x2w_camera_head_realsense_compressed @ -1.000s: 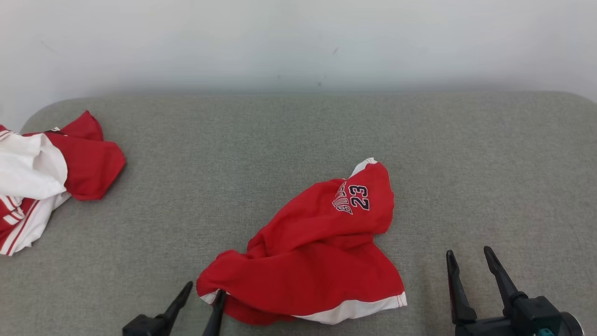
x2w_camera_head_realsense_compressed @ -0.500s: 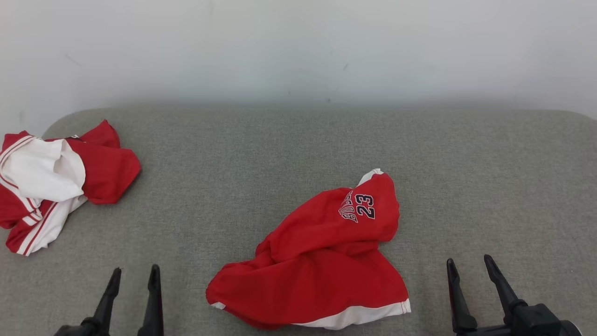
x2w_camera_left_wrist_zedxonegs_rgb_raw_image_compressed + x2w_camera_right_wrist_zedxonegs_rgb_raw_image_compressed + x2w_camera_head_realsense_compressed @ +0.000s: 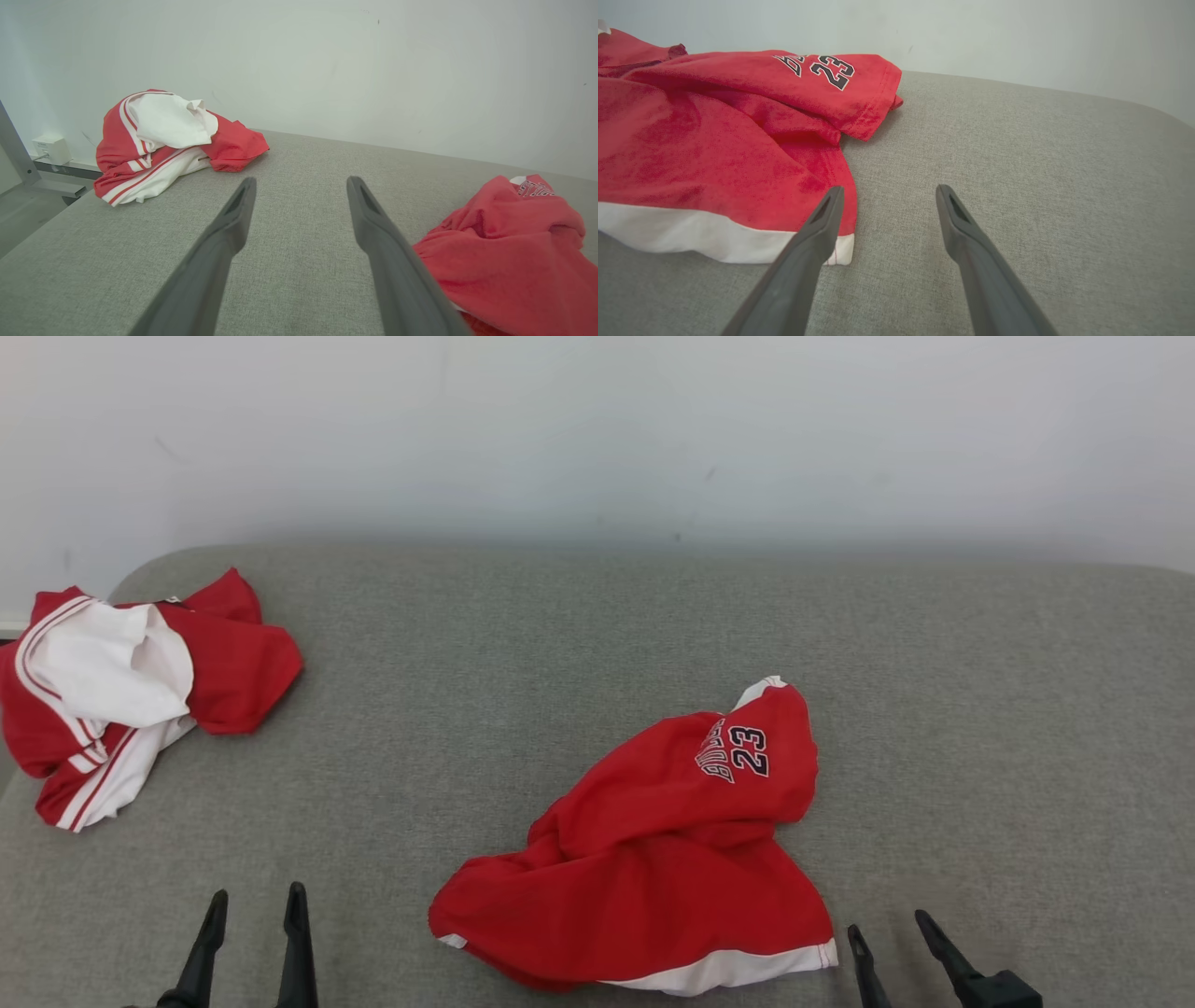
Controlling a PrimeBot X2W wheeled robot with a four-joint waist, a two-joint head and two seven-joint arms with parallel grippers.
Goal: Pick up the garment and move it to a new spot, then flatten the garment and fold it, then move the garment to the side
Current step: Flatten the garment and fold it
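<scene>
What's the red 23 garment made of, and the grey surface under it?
Red garment: looks like a soft knit, matte and slightly fuzzy up close; it slumps in loose folds, with a stitched white hem band. Grey surface: matte woven upholstery-type cloth, fine heathered weave visible; rounded corners hint at padding, unconfirmed.

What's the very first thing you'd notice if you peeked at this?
The crumpled red garment with a white hem and the number 23, lying near the front middle of the grey padded surface. Next, a red-and-white clothing pile at the far left edge. The left gripper and right gripper sit open at the bottom, one on each side of the garment.
</scene>
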